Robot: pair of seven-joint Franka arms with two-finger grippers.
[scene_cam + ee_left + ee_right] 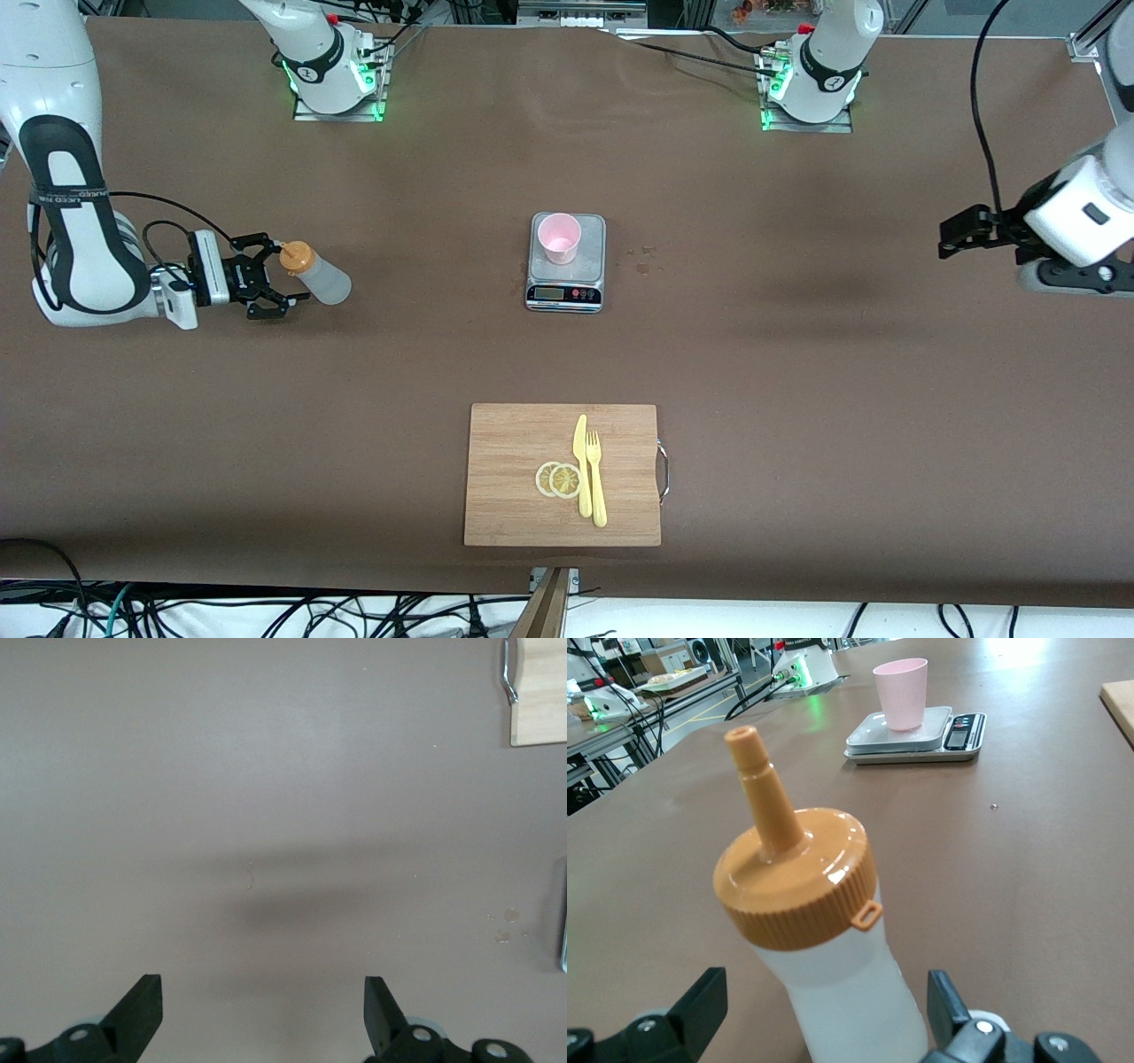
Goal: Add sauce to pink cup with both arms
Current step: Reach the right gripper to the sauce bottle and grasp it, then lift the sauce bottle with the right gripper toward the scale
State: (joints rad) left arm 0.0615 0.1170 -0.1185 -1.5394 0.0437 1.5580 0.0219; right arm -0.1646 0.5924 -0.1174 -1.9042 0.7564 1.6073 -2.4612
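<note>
Whitish plastic with an orange cap, the sauce bottle (pixel 321 276) stands upright on the brown table (pixel 797 372) toward the right arm's end, between the spread fingers of the right gripper (pixel 276 282), which flank it without pinching it. Pink and empty-looking, the cup (pixel 559 237) stands on a small scale (pixel 565 288) at mid-table, and nearer the front camera lies a wooden cutting board (pixel 514 478) carrying two lemon slices (pixel 558 479), a yellow knife (pixel 581 465) and a yellow fork (pixel 596 478). Over bare table at the left arm's end, the left gripper (pixel 961 232) waits with its fingers apart and nothing between them.
</note>
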